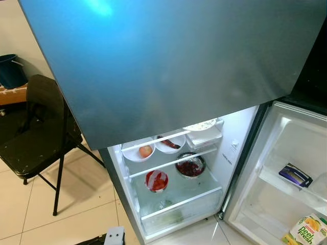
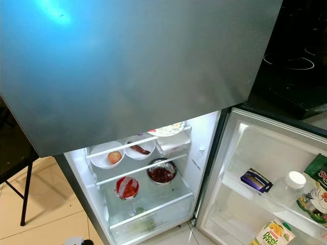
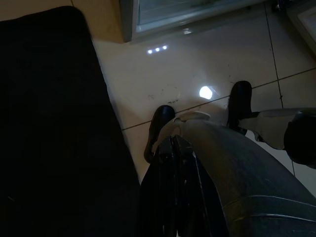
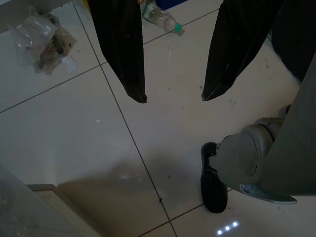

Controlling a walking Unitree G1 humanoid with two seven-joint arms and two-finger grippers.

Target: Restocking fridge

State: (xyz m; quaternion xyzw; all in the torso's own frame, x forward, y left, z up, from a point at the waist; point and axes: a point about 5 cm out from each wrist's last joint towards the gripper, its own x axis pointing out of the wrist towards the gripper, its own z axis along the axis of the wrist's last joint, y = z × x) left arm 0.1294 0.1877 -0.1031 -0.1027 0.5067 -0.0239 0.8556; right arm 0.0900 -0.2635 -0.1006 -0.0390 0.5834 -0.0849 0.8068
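Left eye view: fridge open, its shelves partly stocked, door bins holding a juice carton. Right gripper hangs wide open, empty; left gripper's state cannot be told. Restocking seemingly unfinished.

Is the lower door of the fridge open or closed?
Open: the lower door is swung aside, showing lit shelves with bowls.

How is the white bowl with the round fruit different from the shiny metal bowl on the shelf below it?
The white bowl holding a round orange-red fruit sits on the upper shelf of the open fridge, towards the left; the shiny metal bowl of dark red food sits one shelf lower, further right. The white bowl holds one whole fruit, while the metal bowl is filled with many small dark pieces. The white bowl looks wider and shallower. Both stand upright and uncovered.
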